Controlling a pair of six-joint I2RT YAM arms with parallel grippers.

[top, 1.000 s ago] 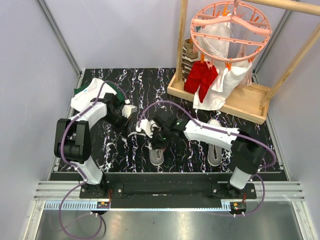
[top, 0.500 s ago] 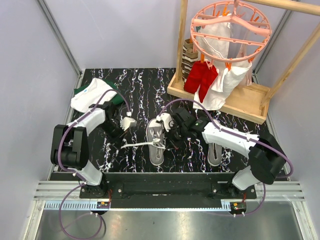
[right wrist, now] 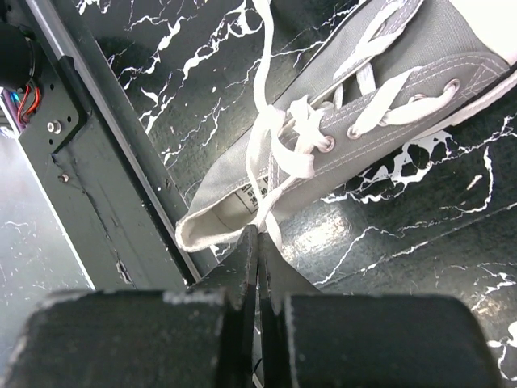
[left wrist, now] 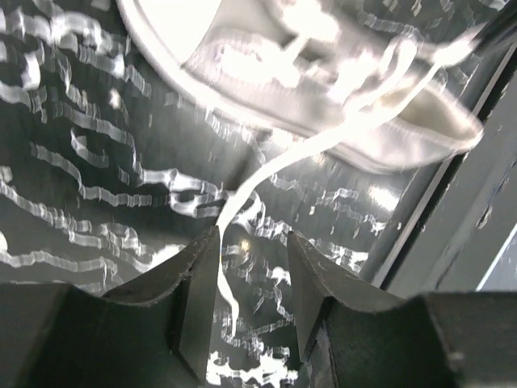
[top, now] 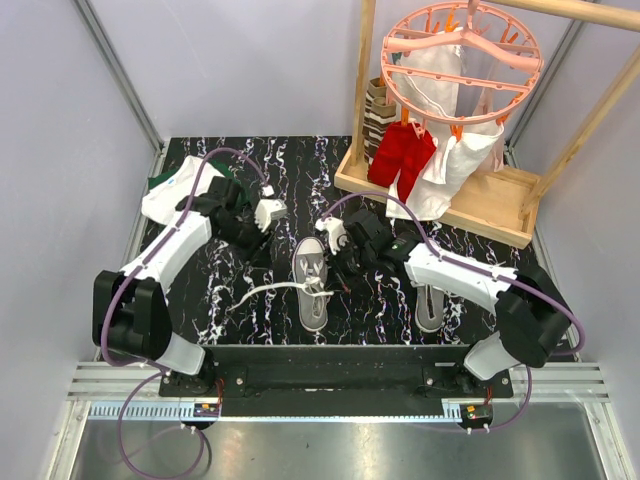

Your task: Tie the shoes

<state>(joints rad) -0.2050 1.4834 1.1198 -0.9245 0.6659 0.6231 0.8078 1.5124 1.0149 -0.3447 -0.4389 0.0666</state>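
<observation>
The left gripper [left wrist: 252, 242] stands spread, holding nothing. The loose lace [left wrist: 245, 192] lies on the black marbled table [top: 300, 160] directly beneath the gap between its fingers. From there the lace trails away from the shoe [right wrist: 404, 73] toward the table's left side.

The right gripper [right wrist: 257, 242] is pressed together just beside the shoe's heel opening. It appears to pinch the other lace [right wrist: 262, 206] where that lace leaves the half-made knot.

The shoe sits near the middle of the near edge, heel toward that edge and toe toward the far one, so the loose lace runs roughly crosswise to its long axis. The second shoe [top: 432, 310] lies toward the right, partly under the right arm.

The left arm is the nearer to the free strand. Picking it up likely calls for a straight descent over it.
</observation>
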